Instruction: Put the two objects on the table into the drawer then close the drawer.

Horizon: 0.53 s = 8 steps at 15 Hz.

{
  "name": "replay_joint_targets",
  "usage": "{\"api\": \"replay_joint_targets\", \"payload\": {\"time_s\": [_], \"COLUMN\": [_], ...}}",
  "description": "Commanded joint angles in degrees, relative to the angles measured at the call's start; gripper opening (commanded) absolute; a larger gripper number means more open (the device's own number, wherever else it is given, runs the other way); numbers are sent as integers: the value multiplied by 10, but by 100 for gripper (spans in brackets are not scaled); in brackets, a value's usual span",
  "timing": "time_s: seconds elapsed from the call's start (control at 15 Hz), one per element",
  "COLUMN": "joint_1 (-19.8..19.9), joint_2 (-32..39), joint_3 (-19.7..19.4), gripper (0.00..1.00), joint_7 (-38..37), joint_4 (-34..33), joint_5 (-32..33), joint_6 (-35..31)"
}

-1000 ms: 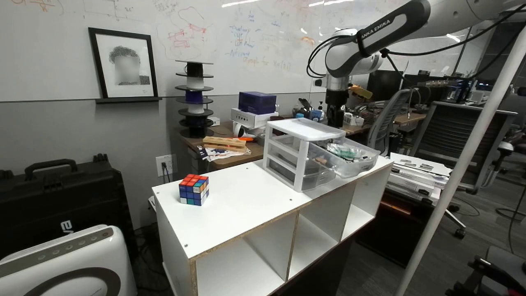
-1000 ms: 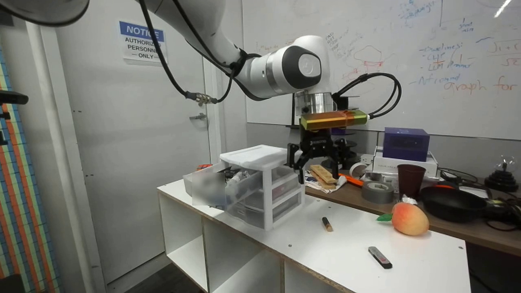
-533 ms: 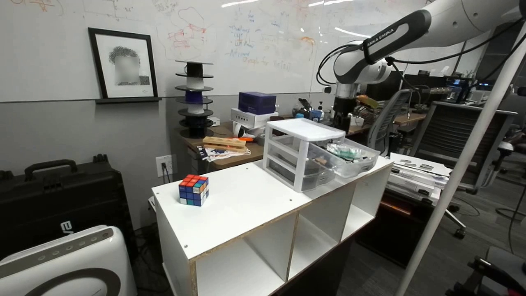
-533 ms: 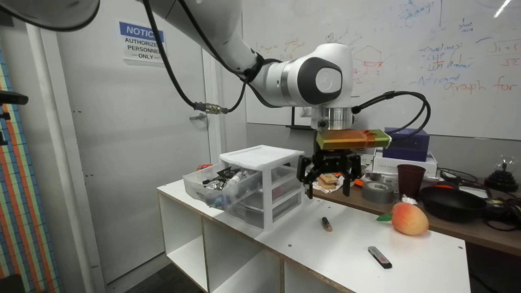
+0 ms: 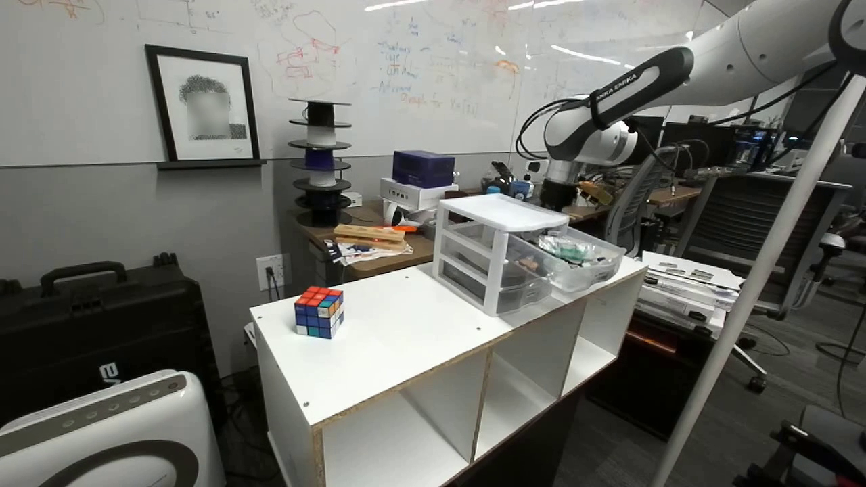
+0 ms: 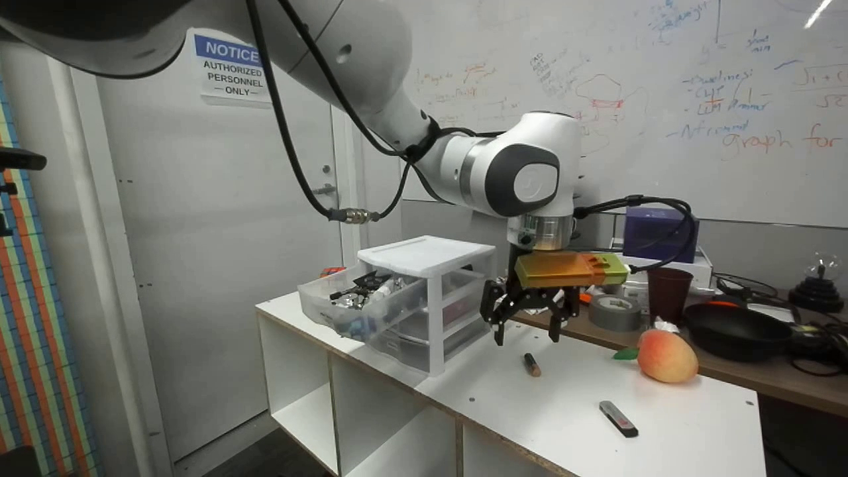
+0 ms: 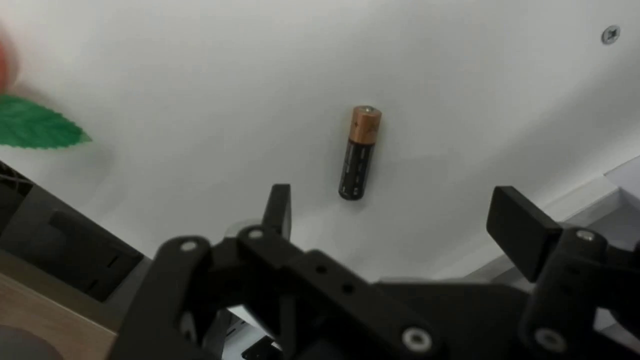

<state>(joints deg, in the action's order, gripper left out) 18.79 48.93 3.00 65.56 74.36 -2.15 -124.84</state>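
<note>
A small copper-and-black battery (image 6: pixel 532 365) lies on the white table (image 6: pixel 702 430); it also shows in the wrist view (image 7: pixel 359 152), just ahead of the fingertips. A short dark grey stick (image 6: pixel 618 419) lies nearer the table's front. My gripper (image 6: pixel 527 336) is open and empty above the table, a little above and behind the battery. In the wrist view its two fingers (image 7: pixel 390 210) stand wide apart. The translucent top drawer (image 6: pixel 331 311) of the white-framed unit is pulled out and holds foil packets; it also shows in an exterior view (image 5: pixel 599 270). The gripper's fingertips are hidden there.
The drawer unit (image 6: pixel 427 255) stands close beside the gripper. A peach (image 6: pixel 668 356) with a green leaf sits at the table's back edge. A Rubik's cube (image 5: pixel 319 312) stands on the table. A desk behind holds tape (image 6: pixel 615 312), a cup (image 6: pixel 668 295) and a pan (image 6: pixel 739 331).
The gripper has come down toward the table, closer to the battery. It stays open. The objects and the drawer have not moved.
</note>
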Motion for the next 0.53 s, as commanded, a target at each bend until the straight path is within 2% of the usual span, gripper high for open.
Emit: {"api": "replay_joint_targets", "payload": {"time_s": [0.0,0.47], "joint_1": [2,4], "joint_2": [25,38], "joint_3": [11,-6], "gripper": [100,100], "joint_7": [26,30], "joint_4": [-31,-36], "joint_5": [-10,1], "joint_6": [-13,-12]}}
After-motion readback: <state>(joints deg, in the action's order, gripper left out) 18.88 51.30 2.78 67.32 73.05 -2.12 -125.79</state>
